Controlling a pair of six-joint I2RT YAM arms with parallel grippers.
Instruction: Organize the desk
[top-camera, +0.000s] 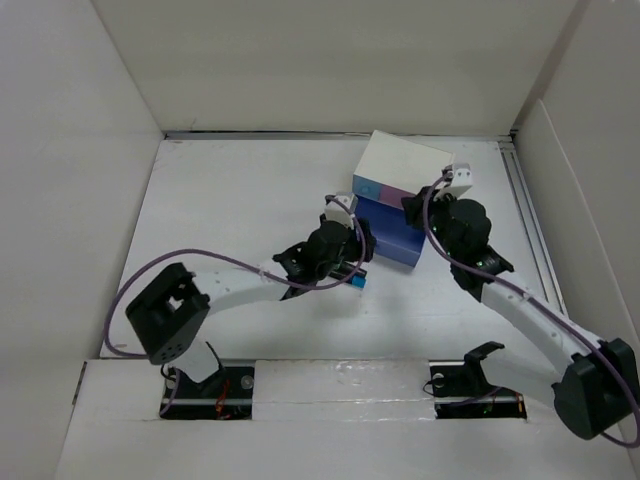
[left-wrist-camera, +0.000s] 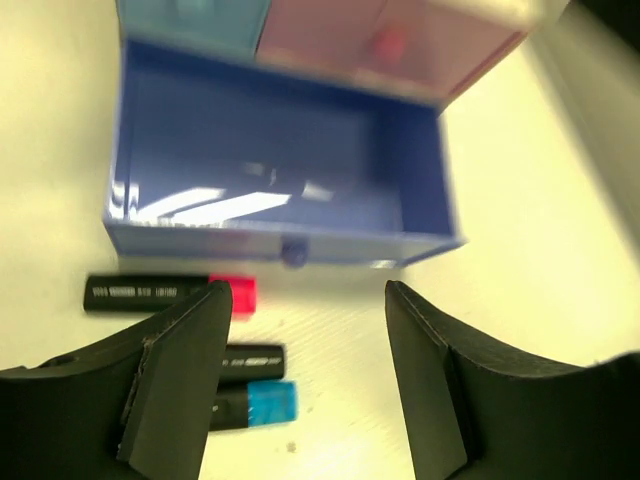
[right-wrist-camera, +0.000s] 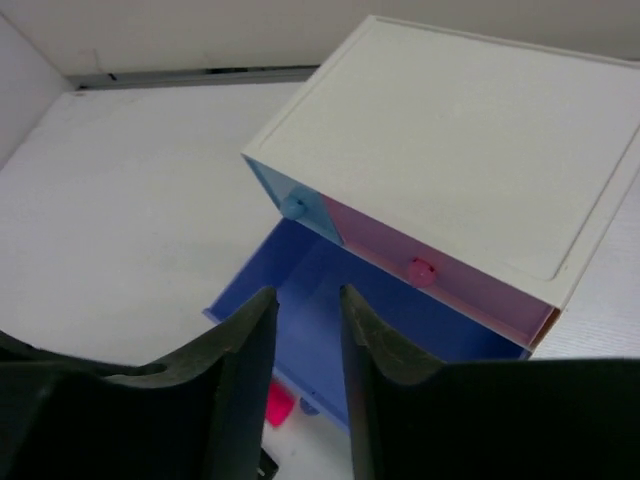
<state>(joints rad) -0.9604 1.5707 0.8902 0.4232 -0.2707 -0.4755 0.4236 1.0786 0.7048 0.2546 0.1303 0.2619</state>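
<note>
The desk (top-camera: 230, 200) is a white tabletop walled by white panels. A small white drawer box (top-camera: 405, 162) stands at its back middle, with a light-blue and a pink drawer front shut. Its large blue bottom drawer (top-camera: 392, 232) is pulled out; in the left wrist view the drawer (left-wrist-camera: 280, 190) shows only reflections inside. Three black markers lie in front of it: one red-capped (left-wrist-camera: 170, 293), one with its cap hidden and one blue-capped (left-wrist-camera: 255, 405). My left gripper (left-wrist-camera: 305, 300) is open and empty above the desk just right of them. My right gripper (right-wrist-camera: 305, 300) is narrowly open and empty above the drawer (right-wrist-camera: 330, 300).
The white side walls (top-camera: 70, 200) stand close on the left, back and right. A metal rail (top-camera: 530, 220) runs along the right edge. The arm bases and purple cables (top-camera: 150, 275) sit at the near edge.
</note>
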